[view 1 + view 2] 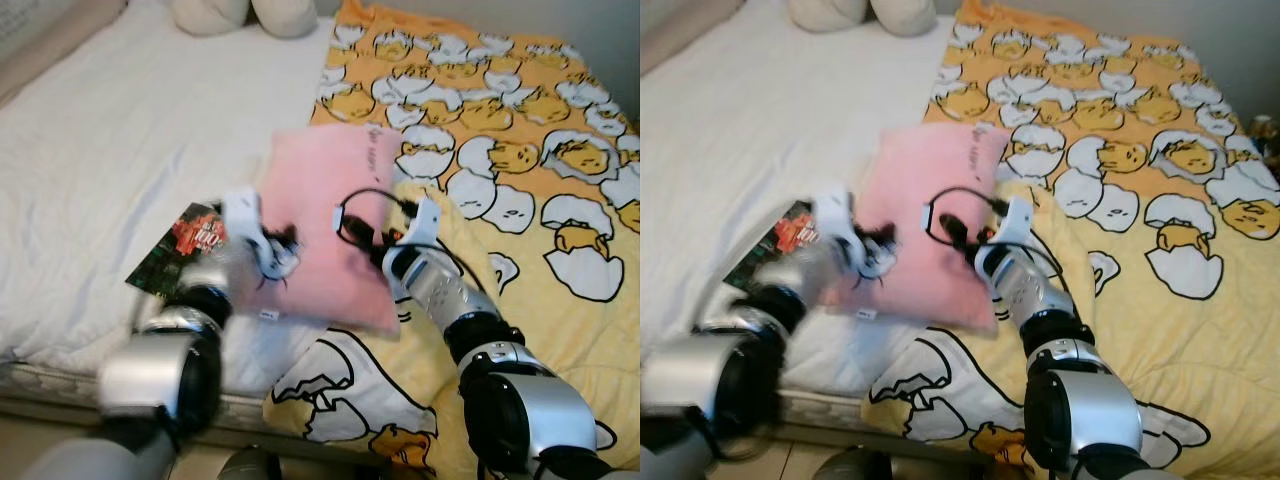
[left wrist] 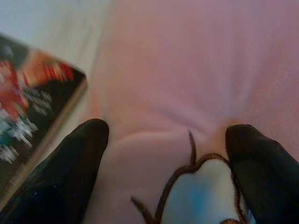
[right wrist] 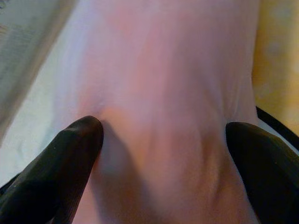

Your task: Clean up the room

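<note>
Found a book [image 1: 172,252] flat on the white sheet [image 1: 110,140], just beside the pillow's left edge. Noted the left gripper [image 1: 272,250] down on the left part of the pink pillow [image 1: 325,190], fingers [image 2: 70,163] spread apart and pressed into the fabric, nothing clamped. Located the pillow across the join between sheet and blanket, near the bed's front edge. Noted the right gripper [image 1: 362,232] on the pillow's right part, likewise spread, fingertips [image 3: 74,149] dimpling the cover, not gripping.

Recorded a yellow egg-patterned blanket [image 1: 530,170] touching the pillow's right side.

Judged at risk: pinching only loose cover on closing, owing to the soft filling, with sagging or slipping on lifting. Judged also possible: dragging the book or snagging the blanket, owing to closeness. Flagged blur on the left arm; exact contact there unconfirmed.
</note>
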### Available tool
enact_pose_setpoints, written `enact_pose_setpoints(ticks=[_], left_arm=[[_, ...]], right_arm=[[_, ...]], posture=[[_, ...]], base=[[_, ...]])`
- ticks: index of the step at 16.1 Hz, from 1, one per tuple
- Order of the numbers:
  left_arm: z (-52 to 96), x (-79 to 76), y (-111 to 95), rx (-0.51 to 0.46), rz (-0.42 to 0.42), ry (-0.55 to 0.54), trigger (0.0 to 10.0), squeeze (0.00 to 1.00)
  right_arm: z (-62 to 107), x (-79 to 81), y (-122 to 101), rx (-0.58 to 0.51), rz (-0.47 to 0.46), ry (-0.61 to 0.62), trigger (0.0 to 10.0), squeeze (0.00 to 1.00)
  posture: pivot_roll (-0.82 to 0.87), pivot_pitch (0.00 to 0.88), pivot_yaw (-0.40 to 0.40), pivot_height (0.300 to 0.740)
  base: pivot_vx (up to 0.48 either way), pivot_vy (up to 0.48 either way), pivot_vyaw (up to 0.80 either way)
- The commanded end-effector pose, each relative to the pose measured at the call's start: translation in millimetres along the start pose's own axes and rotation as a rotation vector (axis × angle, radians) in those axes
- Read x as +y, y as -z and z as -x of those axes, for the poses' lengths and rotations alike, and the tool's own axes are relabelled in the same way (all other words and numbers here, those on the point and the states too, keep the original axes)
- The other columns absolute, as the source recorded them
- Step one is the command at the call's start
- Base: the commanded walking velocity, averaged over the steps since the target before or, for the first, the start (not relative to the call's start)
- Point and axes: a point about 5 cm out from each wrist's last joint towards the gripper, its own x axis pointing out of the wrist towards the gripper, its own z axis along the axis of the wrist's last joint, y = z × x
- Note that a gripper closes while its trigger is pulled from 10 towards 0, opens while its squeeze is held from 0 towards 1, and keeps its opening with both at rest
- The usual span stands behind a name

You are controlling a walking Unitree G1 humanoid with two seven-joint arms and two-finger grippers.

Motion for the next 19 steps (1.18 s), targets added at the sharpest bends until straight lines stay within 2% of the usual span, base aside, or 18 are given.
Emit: enact_pose_setpoints(ticks=[1,2,3,4,5,6,8,10,11,14,15,19], left_arm=[[0.2,-2.8,20,0.070,-0.017,-0.006,10.0,0.00],[0.2,-10.9,29,0.103,0.010,0.036,9.5,0.00],[0.3,-12.6,33,0.112,0.055,0.032,4.0,0.00],[0.3,-17.2,36,0.110,0.144,0.055,0.0,0.00],[0.4,-21.0,39,0.112,0.184,0.075,0.0,0.00],[0.4,-23.1,40,0.117,0.173,0.084,0.0,0.00],[1.1,-25.9,46,0.133,0.071,0.105,0.0,0.00],[1.9,-29.0,50,0.165,0.102,0.150,0.0,0.00],[1.6,-32.7,48,0.162,0.088,0.179,0.0,0.00],[0.4,-36.2,39,0.129,0.068,0.191,0.0,0.00],[0.0,-30.7,33,0.103,0.067,0.172,0.0,0.00],[0.0,-29.2,29,0.069,0.057,0.194,0.0,0.00]], right_arm=[[-0.9,-1.6,8,0.041,0.011,0.038,10.0,0.00],[-1.6,-1.0,9,0.033,0.011,0.049,10.0,0.00],[-1.1,-3.4,13,0.035,0.025,0.071,6.2,0.00],[-0.3,-4.5,18,0.035,-0.006,0.067,0.0,0.00],[0.5,-5.7,22,0.033,-0.044,0.064,0.0,0.00],[1.3,-7.3,25,0.032,-0.081,0.064,0.0,0.00],[4.9,-12.4,35,0.062,-0.117,0.044,0.0,0.00],[8.8,-20.5,34,0.036,-0.138,0.064,0.0,0.00],[10.9,-25.4,36,0.030,-0.152,0.084,0.0,0.00],[14.0,-32.2,42,0.053,-0.108,0.118,0.0,0.00],[15.9,-35.1,48,0.095,-0.020,0.131,0.0,0.00],[18.0,-37.0,54,0.103,0.006,0.127,0.0,0.00]], posture=[[0.00,0.113,-0.026,0.740],[0.00,0.108,-0.029,0.740],[0.00,0.105,-0.029,0.740],[0.00,0.098,-0.023,0.740],[0.00,0.093,-0.010,0.740],[0.00,0.094,-0.012,0.740],[0.00,0.069,-0.008,0.740],[-0.01,0.057,-0.008,0.740],[-0.02,0.071,-0.010,0.740],[-0.02,0.052,-0.014,0.740],[-0.01,0.041,-0.001,0.740],[-0.01,0.055,-0.012,0.740]], base=[[0.000,0.000,0.00],[0.000,0.000,0.00],[0.000,0.000,0.00],[0.000,0.000,0.00],[0.000,0.000,0.00],[0.000,0.000,0.00],[0.000,0.000,0.00],[0.000,0.000,0.00],[0.000,0.000,0.00],[0.000,0.000,0.00],[0.000,0.000,0.00],[0.000,0.000,0.00]])
